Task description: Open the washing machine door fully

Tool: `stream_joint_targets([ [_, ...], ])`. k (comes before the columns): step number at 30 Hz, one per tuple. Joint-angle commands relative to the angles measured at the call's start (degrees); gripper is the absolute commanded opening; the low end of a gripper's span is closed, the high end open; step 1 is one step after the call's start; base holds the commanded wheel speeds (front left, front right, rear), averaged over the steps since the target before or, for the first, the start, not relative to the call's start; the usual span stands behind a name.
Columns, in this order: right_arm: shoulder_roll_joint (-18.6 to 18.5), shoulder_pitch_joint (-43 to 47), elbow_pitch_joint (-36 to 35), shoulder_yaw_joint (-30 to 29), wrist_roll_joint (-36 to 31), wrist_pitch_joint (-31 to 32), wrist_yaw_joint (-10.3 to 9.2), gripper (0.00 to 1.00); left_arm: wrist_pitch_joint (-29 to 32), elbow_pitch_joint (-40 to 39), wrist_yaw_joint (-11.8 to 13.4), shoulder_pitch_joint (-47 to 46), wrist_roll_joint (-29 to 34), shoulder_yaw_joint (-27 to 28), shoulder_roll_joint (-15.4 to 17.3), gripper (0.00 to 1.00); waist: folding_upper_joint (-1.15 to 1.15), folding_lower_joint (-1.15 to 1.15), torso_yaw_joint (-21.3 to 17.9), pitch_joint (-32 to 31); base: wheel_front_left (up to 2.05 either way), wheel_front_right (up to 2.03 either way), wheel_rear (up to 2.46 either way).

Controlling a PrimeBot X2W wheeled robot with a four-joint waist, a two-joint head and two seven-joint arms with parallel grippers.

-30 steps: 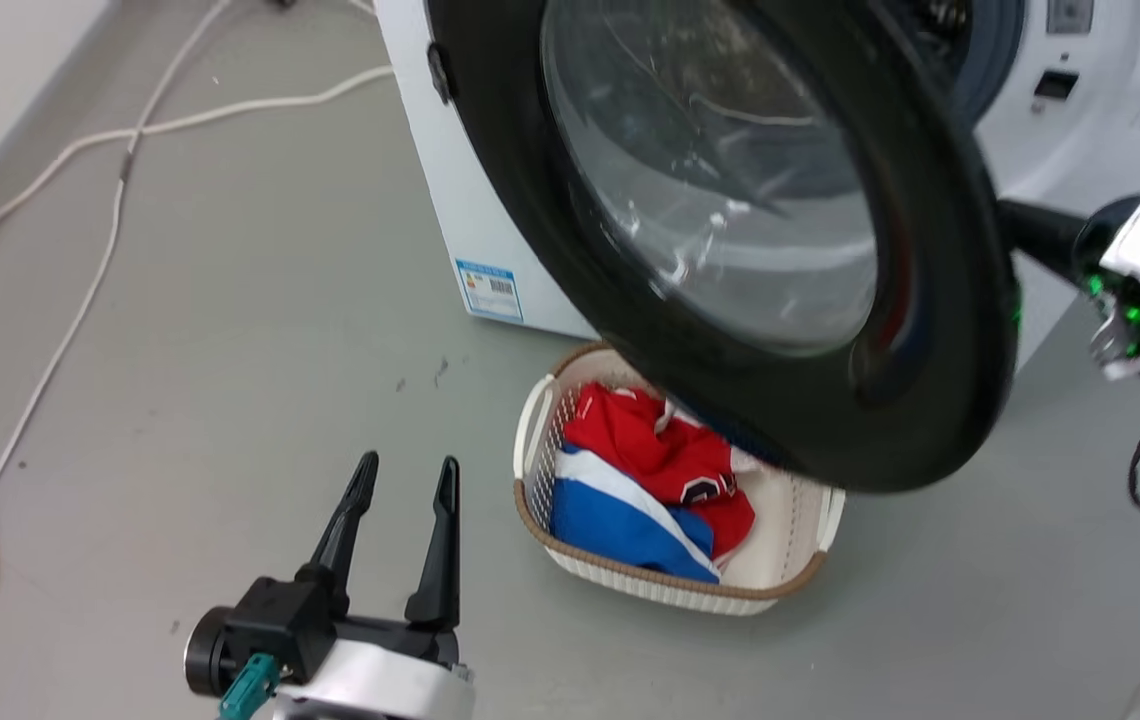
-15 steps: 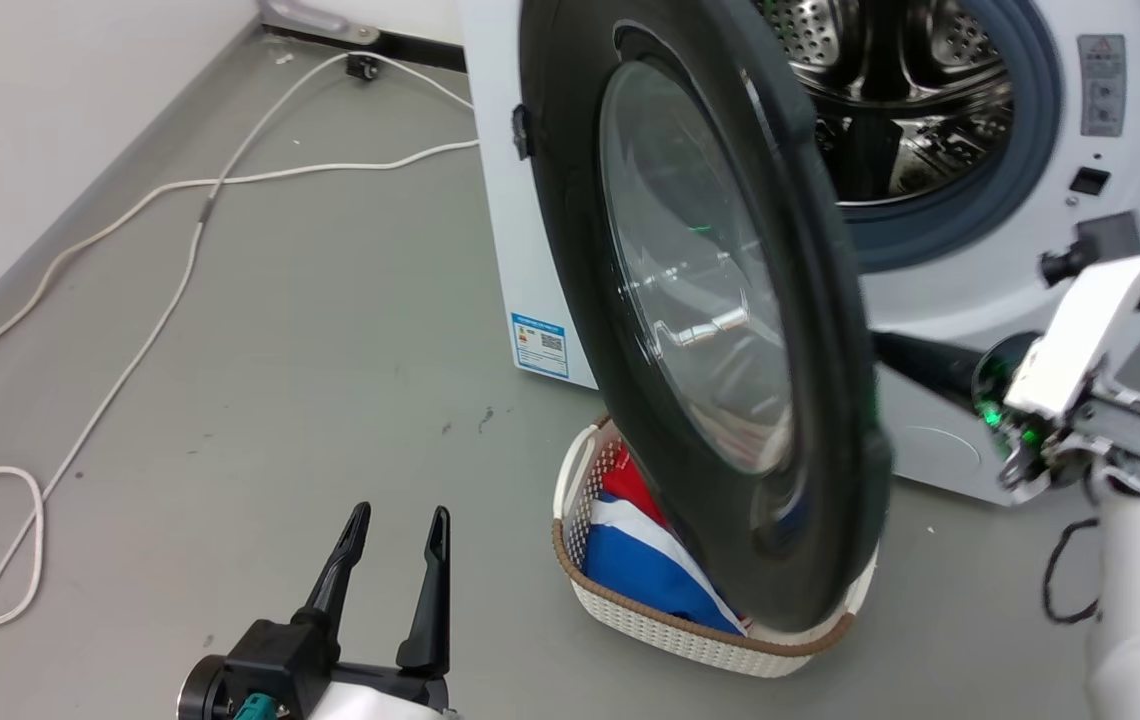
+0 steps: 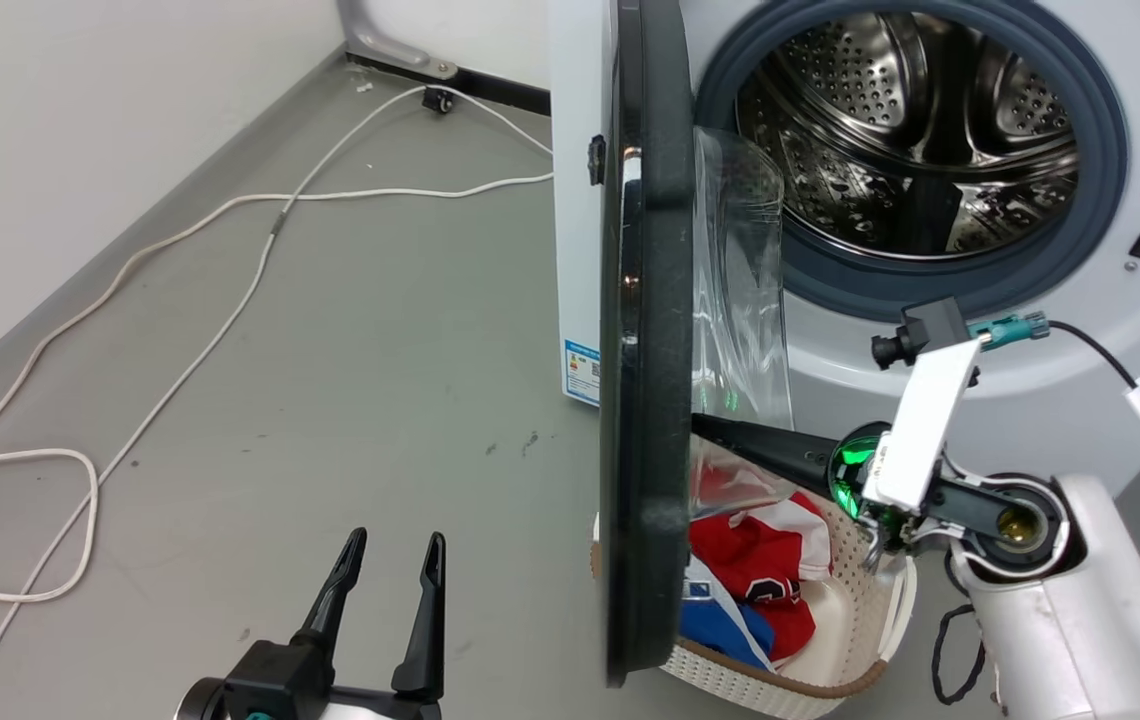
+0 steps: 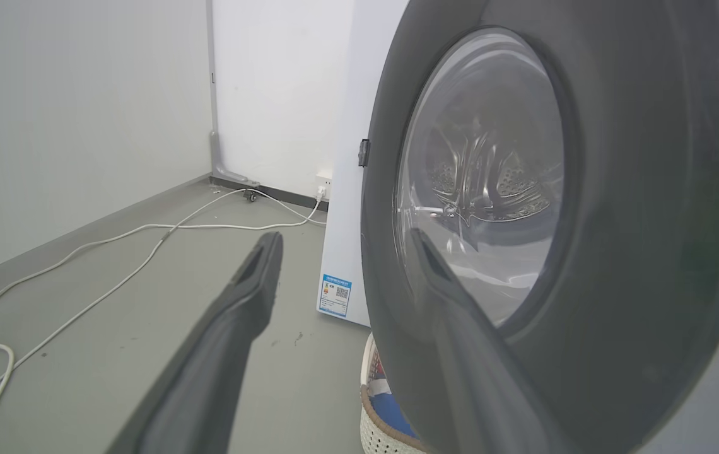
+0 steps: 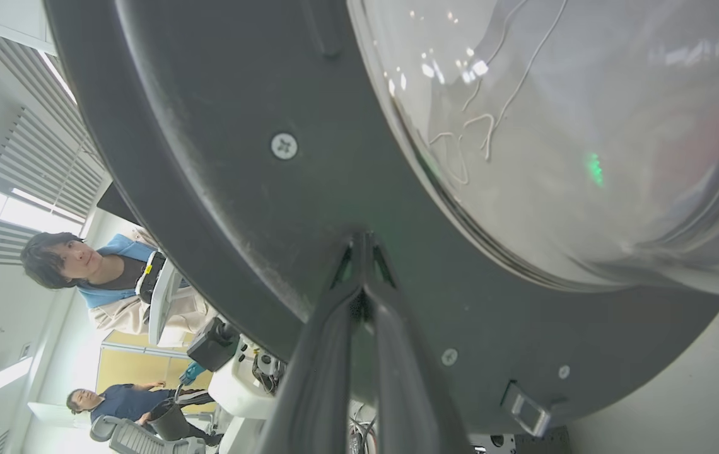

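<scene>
The left gripper [image 3: 397, 542] sits at the bottom of the head view, left of centre, fingers spread, pointing up, empty. The pale forearm [image 3: 1060, 610] of the right arm lies at lower right. In its wrist view, the right gripper [image 5: 363, 246] has both fingers pressed together at the tips, mid-frame.

left gripper [image 4: 342, 238]: fingers apart, empty | washing machine door [image 4: 637, 189]: standing open, one finger overlaps its glass | basket [image 4: 373, 435]: below door

To my left a plain pale wall [image 3: 80, 120] meets the grey floor [image 3: 350, 380], where white cables [image 3: 410, 192] trail and loop toward the corner.
</scene>
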Motion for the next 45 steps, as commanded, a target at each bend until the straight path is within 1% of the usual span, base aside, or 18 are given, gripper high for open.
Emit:
stream_joint_targets([
  [1, 0.5, 0.9, -0.4, 1.1, 0.3, -0.5, 0.01, 0.0, -0.2, 0.1, -0.1, 0.6, 0.4, 0.2, 0.0, 1.0, 0.0, 0.01, 0.6, -0.4, 0.0, 0.0, 0.0],
  [9, 0.5, 2.2, -0.1, 3.6, 0.6, -3.8, 0.0, 0.0, -0.2, 0.2, -0.3, 1.1, 0.9, 1.0, 0.0, 1.0, 0.0, 0.01, 1.5, -1.0, 0.0, 0.0, 0.0],
  [12, 0.4, 2.4, -0.7, 3.6, -0.9, -4.7, 0.0, 0.0, -0.2, 0.3, 0.0, 1.0, 0.9, 1.3, 0.0, 1.0, 0.0, 0.01, 1.0, -1.0, 0.0, 0.0, 0.0],
  [14, -0.2, 2.6, -1.6, 3.3, -2.3, -5.7, 0.0, 0.0, -0.2, 0.3, 0.2, 0.6, 0.6, 1.3, 0.0, 1.0, 0.0, 0.01, 0.5, -0.9, 0.0, 0.0, 0.0],
  [18, -1.4, 3.9, -3.8, 2.0, -4.9, -9.8, 0.0, 0.0, -0.2, 0.2, 0.6, 0.0, 0.2, 1.5, 0.0, 1.0, 0.0, 0.01, -0.7, -0.9, 0.0, 0.0, 0.0],
  [20, -2.7, 4.7, -5.8, 2.2, -7.4, -12.4, 0.0, 0.0, -0.2, 0.2, 0.8, -0.3, 0.0, 1.8, 0.0, 1.0, 0.0, 0.01, -1.3, -0.7, 0.0, 0.0, 0.0],
  [23, -5.3, 6.4, -9.9, 2.6, -12.2, -19.0, 0.0, 0.0, -0.2, 0.2, 0.9, -0.9, -0.2, 2.0, 0.0, 1.0, 0.0, 0.01, -2.2, -0.3, 0.0, 0.0, 0.0],
  [27, -10.3, 8.9, -13.9, 5.3, -21.6, -31.4, 0.0, 0.0, -0.2, 0.0, 1.4, -1.7, -0.5, 2.9, 0.0, 1.0, 0.0, 0.01, -3.8, 0.2, 0.0, 0.0, 0.0],
  [30, -14.7, 10.6, -14.2, 8.2, -30.0, -40.8, -0.01, 0.0, -0.2, 0.0, 1.2, -2.0, -0.6, 3.3, 0.0, 1.0, 0.0, 0.01, -4.7, 0.5, 0.0, 0.0, 0.0],
  [32, -16.3, 12.1, -13.0, 8.5, -35.0, -47.0, -0.01, 0.0, -0.2, 0.1, 1.1, -2.0, -0.6, 3.6, 0.0, 1.0, 0.0, 0.01, -5.0, 0.5, 0.0, 0.0, 0.0],
  [34, -16.2, 13.9, -11.6, 7.4, -39.0, -52.9, -0.01, 0.0, -0.2, 0.1, 1.0, -1.8, -0.5, 3.9, 0.0, 1.0, 0.0, 0.01, -5.3, 0.2, 0.0, 0.0, 0.0],
  [37, -15.2, 17.2, -9.3, 4.7, -45.2, -59.7, -0.01, 0.0, -0.2, 0.3, 0.5, -1.5, -0.5, 4.1, 0.0, 1.0, 0.0, 0.01, -5.6, 0.3, 0.0, 0.0, 0.0],
  [39, -13.1, 19.3, -8.2, 2.0, -48.7, -63.4, -0.01, 0.0, -0.2, 0.5, 0.4, -1.4, 0.1, 4.1, 0.0, 1.0, 0.0, 0.01, -5.8, 0.5, 0.0, 0.0, 0.0],
  [41, -10.8, 21.5, -7.0, -0.2, -52.1, -65.1, -0.01, 0.0, -0.2, 0.7, 0.5, -1.0, 0.0, 4.1, 0.0, 1.0, 0.0, 0.01, -6.1, 0.6, 0.0, 0.0, 0.0],
  [42, -9.7, 22.2, -6.6, -1.7, -54.2, -65.9, -0.01, 0.15, -0.2, 0.9, 0.4, -0.7, 0.3, 3.9, 0.0, 1.0, 0.0, 0.01, -6.4, 0.7, 0.0, 0.0, 0.0],
  [43, -8.5, 22.7, -6.4, -3.4, -56.1, -66.7, -0.02, 0.87, -0.2, 1.0, 0.3, -0.6, 0.5, 3.7, 0.0, 1.0, 0.0, 0.01, -6.6, 0.8, 0.0, 0.0, 0.0],
  [44, -7.1, 23.5, -6.0, -4.5, -57.7, -67.1, -0.02, 1.0, -0.2, 1.1, 0.2, -0.7, 0.5, 3.4, 0.0, 1.0, 0.0, 0.01, -6.8, 0.9, 0.0, 0.0, 0.0],
  [45, -5.6, 24.1, -6.0, -5.7, -59.2, -67.7, -0.01, 1.0, -0.2, 1.2, 0.1, -0.7, 0.6, 3.2, 0.0, 1.0, 0.0, 0.01, -7.0, 1.0, 0.0, 0.0, 0.0],
])
